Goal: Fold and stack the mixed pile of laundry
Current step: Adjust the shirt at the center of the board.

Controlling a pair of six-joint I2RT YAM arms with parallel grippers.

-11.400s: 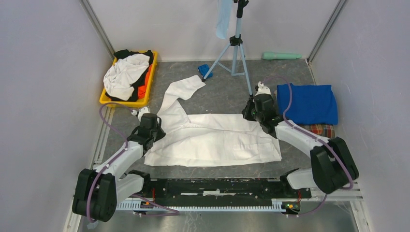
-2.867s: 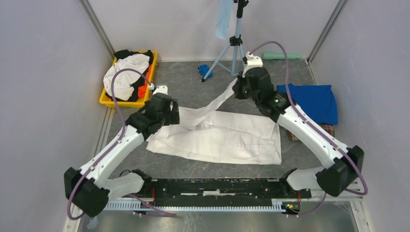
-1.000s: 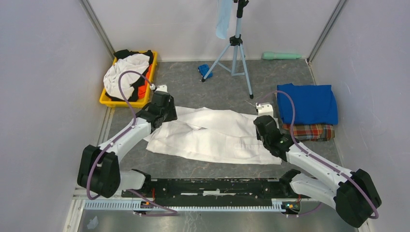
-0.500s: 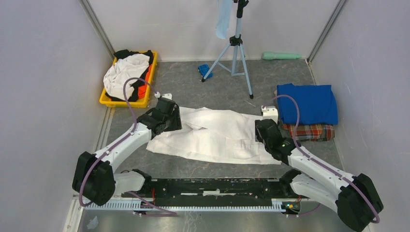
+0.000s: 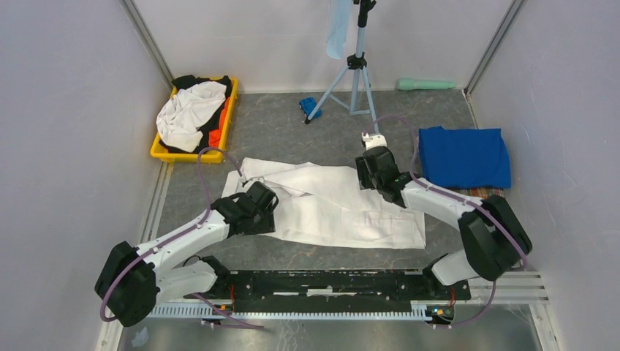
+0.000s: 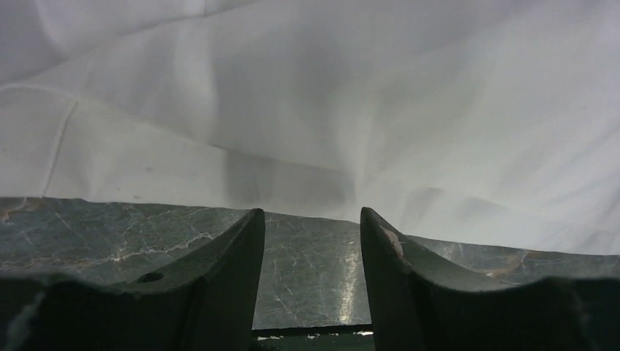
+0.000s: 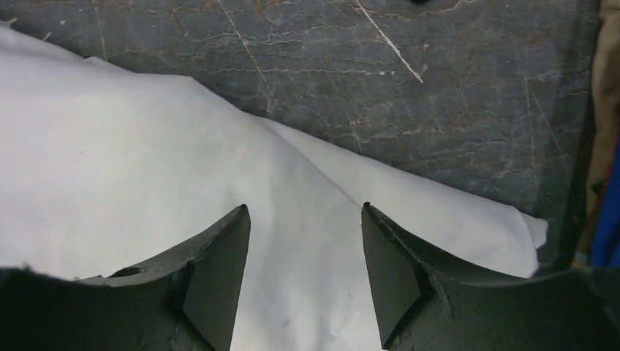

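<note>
A large white shirt (image 5: 343, 212) lies spread flat across the middle of the table, its sleeve folded in over the body. My left gripper (image 5: 257, 216) hangs at the shirt's near-left edge. In the left wrist view it (image 6: 307, 219) is open over bare table, with the shirt's hem (image 6: 329, 95) just ahead. My right gripper (image 5: 370, 177) is over the shirt's far edge. In the right wrist view it (image 7: 303, 212) is open above the white cloth (image 7: 110, 161), holding nothing. The mixed laundry pile (image 5: 188, 113) fills a yellow bin. A folded royal-blue T-shirt (image 5: 464, 157) lies on plaid cloth (image 5: 484, 192).
The yellow bin (image 5: 180, 154) stands at the far left. A tripod (image 5: 356, 69) stands at the back centre with a pale-blue cloth (image 5: 338, 25) hanging from it. A small bright-blue object (image 5: 309, 106) sits by its foot. A green cylinder (image 5: 425, 84) lies by the back wall.
My left gripper came back from the shirt's far-left corner to its near-left edge. My right gripper opened and moved from the near right up to the far edge.
</note>
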